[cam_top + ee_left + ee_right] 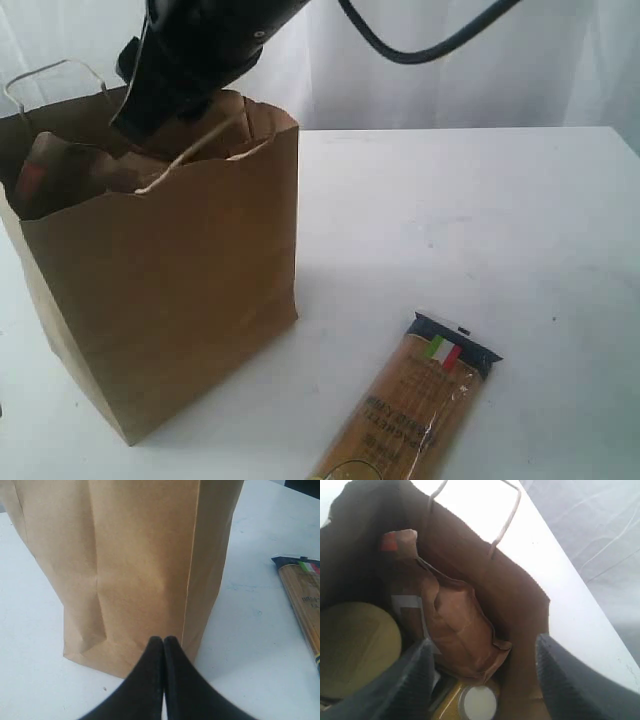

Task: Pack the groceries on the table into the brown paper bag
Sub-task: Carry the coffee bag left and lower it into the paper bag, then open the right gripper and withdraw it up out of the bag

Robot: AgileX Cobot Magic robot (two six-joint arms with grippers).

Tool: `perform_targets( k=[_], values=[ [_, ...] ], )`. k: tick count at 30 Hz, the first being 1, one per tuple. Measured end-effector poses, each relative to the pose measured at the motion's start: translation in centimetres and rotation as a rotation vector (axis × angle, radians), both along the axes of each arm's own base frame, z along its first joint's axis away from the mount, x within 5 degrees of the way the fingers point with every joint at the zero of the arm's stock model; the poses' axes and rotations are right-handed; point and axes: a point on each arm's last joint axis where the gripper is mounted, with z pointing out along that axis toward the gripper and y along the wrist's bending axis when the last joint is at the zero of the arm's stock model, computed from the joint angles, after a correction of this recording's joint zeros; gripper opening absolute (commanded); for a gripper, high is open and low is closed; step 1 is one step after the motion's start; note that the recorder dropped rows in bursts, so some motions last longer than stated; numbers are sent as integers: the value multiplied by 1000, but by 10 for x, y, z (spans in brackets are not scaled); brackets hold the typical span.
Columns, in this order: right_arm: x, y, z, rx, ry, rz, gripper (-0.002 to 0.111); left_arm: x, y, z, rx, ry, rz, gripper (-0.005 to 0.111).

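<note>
The brown paper bag [170,290] stands upright at the left of the table [480,220]. My right arm [190,60] reaches down into its mouth. Inside the bag, my right gripper [485,680] is open above the brown pouch [455,625] with the white square, which leans on the bag's inner wall. Beside the pouch are the tan lid of the jar [355,645] and the white-capped yellow bottle [477,702]. My left gripper [164,642] is shut and empty, held above the table, facing the bag's [140,565] side. The spaghetti packet [410,410] lies flat on the table, right of the bag.
The bag's twisted loop handles [50,75] stick up at its rim. A white curtain [450,80] hangs behind the table. The spaghetti packet [305,600] also shows in the left wrist view.
</note>
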Motion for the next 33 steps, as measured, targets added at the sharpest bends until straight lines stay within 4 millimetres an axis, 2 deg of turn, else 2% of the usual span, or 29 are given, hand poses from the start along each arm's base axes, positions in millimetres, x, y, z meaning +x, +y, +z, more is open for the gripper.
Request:
perform_targets(
  k=[7, 19, 24, 28, 33],
  values=[
    [-4, -5, 10, 20, -17, 0, 57, 0, 0, 0, 0, 0, 0, 0],
    [-37, -53, 77, 156, -151, -71, 57, 0, 0, 0, 0, 0, 0, 0],
    [-56, -83, 106, 221, -211, -139, 57, 0, 0, 0, 0, 0, 0, 0],
    [-69, -107, 114, 227, -228, -202, 57, 0, 0, 0, 0, 0, 0, 0],
    [-85, -132, 110, 205, -219, -245, 57, 0, 0, 0, 0, 0, 0, 0]
  ],
)
